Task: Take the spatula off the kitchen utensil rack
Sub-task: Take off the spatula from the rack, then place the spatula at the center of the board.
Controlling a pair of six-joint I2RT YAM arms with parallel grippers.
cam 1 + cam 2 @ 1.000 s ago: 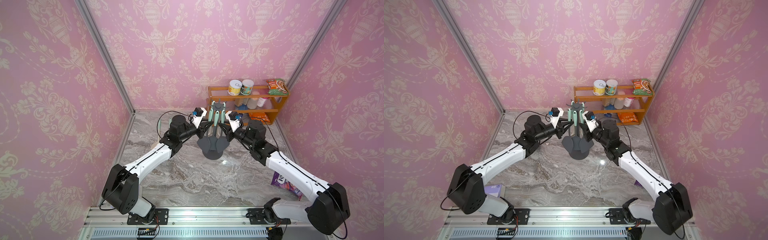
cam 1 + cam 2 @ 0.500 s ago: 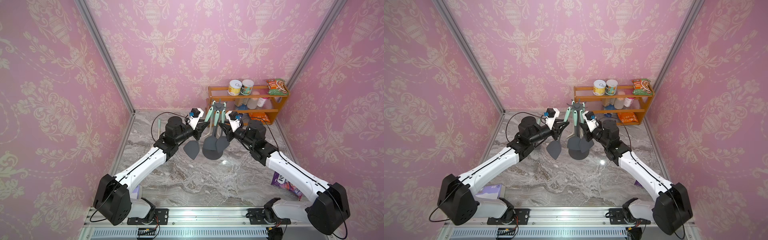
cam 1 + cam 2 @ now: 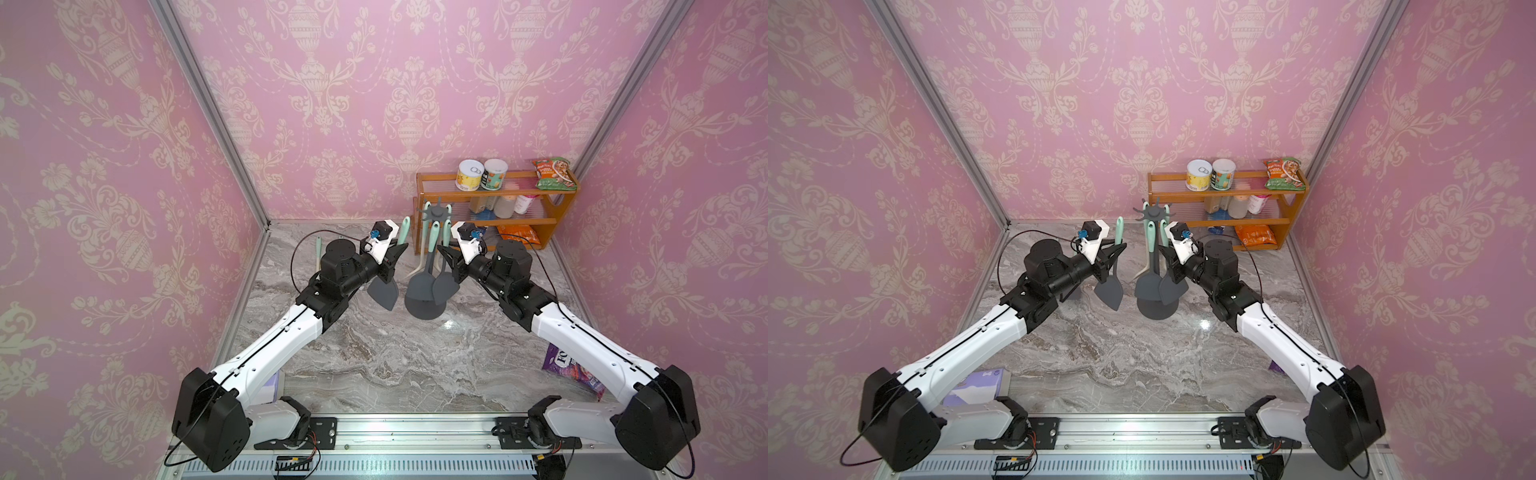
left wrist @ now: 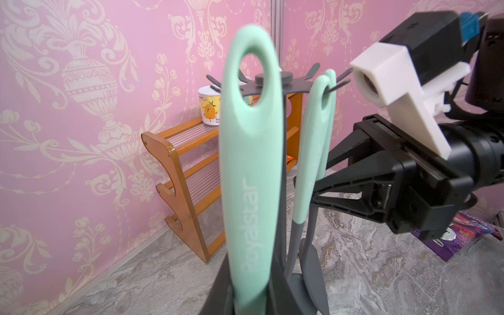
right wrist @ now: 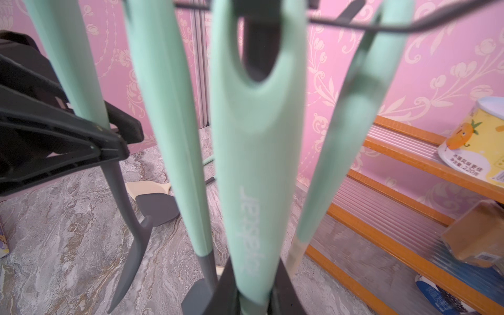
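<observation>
Since 1 second ago the spatula [image 3: 384, 293] has come off the rack [image 3: 436, 212] and now hangs just beside it, apart, on the left arm's side. The left gripper [image 3: 397, 254] is clamped on its mint handle. The right gripper [image 3: 442, 251] is closed on a utensil [image 5: 256, 163] still hooked on the rack. Only the left wrist view shows the spatula's hanging hole empty.

White-shelled arms [image 3: 270, 345], black joints [image 3: 340, 266], thin black cables [image 3: 292, 259]
</observation>
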